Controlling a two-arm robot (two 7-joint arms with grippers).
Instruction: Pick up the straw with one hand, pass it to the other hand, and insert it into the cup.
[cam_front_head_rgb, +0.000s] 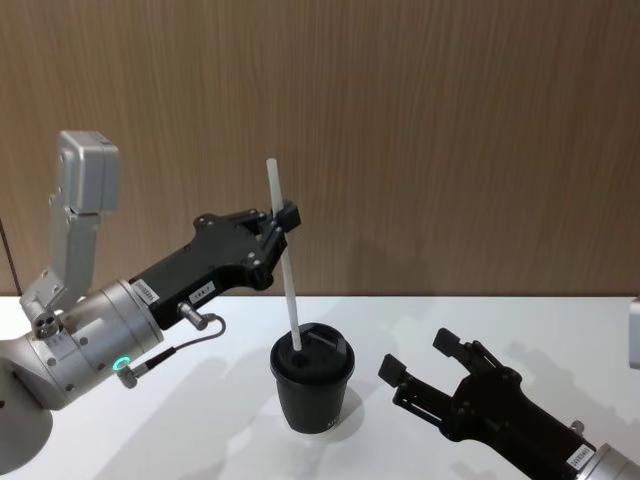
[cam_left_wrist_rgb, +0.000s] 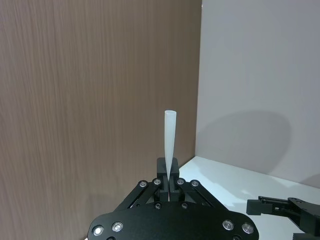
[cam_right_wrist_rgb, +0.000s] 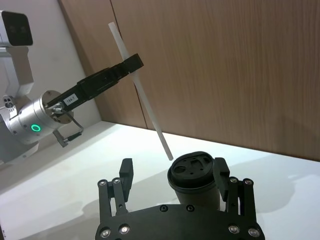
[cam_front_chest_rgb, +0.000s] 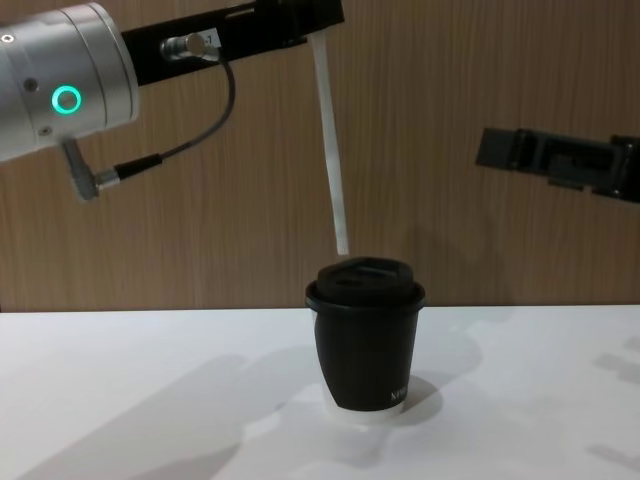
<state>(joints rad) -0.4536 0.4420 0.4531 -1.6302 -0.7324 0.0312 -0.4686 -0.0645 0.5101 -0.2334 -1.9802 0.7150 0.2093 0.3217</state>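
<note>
Left gripper (cam_front_head_rgb: 287, 219) clamped on straw (cam_front_head_rgb: 285, 262) near its top, holding it slightly tilted above cup (cam_front_head_rgb: 312, 382); lower tip just over the lid, apparently not in. Cup upright on white table (cam_front_head_rgb: 180, 440). Right gripper (cam_front_head_rgb: 425, 362) beside cup, jaws spread, empty.

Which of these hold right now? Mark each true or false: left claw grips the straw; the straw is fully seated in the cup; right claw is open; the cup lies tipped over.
1. The left claw grips the straw: true.
2. The straw is fully seated in the cup: false; in the chest view its lower tip hangs just above the lid.
3. The right claw is open and holds nothing: true.
4. The cup lies tipped over: false; it stands upright on the table.
</note>
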